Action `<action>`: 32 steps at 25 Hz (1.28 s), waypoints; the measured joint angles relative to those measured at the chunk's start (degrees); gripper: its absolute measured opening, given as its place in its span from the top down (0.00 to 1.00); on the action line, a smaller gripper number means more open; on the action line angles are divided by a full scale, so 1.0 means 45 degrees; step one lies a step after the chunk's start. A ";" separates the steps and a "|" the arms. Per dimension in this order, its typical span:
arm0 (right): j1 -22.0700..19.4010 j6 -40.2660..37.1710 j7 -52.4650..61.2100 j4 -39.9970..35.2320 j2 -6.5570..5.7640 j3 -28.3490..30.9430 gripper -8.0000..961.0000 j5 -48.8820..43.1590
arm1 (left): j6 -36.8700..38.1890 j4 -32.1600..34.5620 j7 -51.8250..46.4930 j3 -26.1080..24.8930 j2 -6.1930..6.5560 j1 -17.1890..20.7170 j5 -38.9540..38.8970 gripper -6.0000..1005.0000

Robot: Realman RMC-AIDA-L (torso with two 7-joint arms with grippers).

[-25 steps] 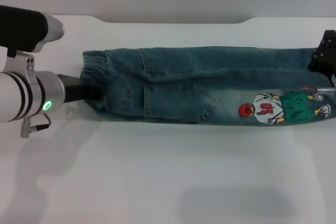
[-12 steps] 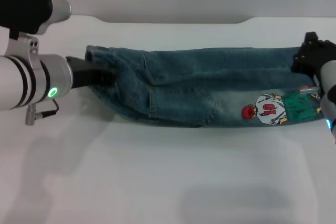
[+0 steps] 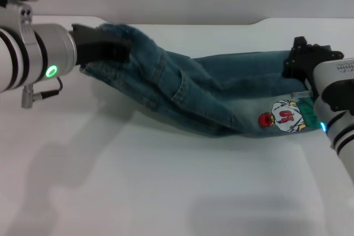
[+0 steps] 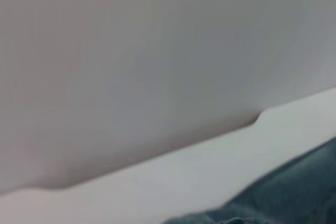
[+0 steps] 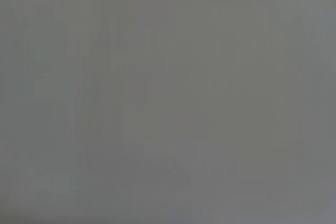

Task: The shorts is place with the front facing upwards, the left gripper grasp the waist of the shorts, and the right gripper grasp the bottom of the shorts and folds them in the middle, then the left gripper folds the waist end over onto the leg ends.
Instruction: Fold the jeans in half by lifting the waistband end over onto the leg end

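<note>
The blue-green denim shorts (image 3: 204, 95) lie folded lengthwise across the white table, with the cartoon figure print (image 3: 282, 117) showing near the right end. My left gripper (image 3: 119, 45) is shut on the waist end and holds it lifted off the table at the upper left. The denim sags from there down to the table. My right gripper (image 3: 298, 64) sits over the leg ends at the right, which its black body hides. The left wrist view shows a strip of denim (image 4: 283, 192) and the table's far edge. Plain grey fills the right wrist view.
The white table (image 3: 166, 192) stretches wide in front of the shorts. Its far edge (image 3: 182, 24) runs behind them, with a step near the right. A grey wall stands beyond.
My left gripper has lifted the waist end up off the table and carried it slightly right. The right arm has come in leftward over the leg ends, covering part of the print.
</note>
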 joint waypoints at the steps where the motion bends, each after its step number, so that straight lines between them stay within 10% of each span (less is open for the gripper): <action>1: 0.0150 0.0013 0.0243 -0.0206 0.0006 -0.0086 0.99 0.0000 | -0.0050 -0.0495 0.0003 -0.0007 0.0008 0.0086 0.0006 0.93; 32: 0.5147 0.1046 0.6764 -0.3821 0.0180 -0.4396 0.99 -0.0010 | -0.0243 -0.2795 0.0260 0.0082 0.0026 -0.0021 -0.0327 0.93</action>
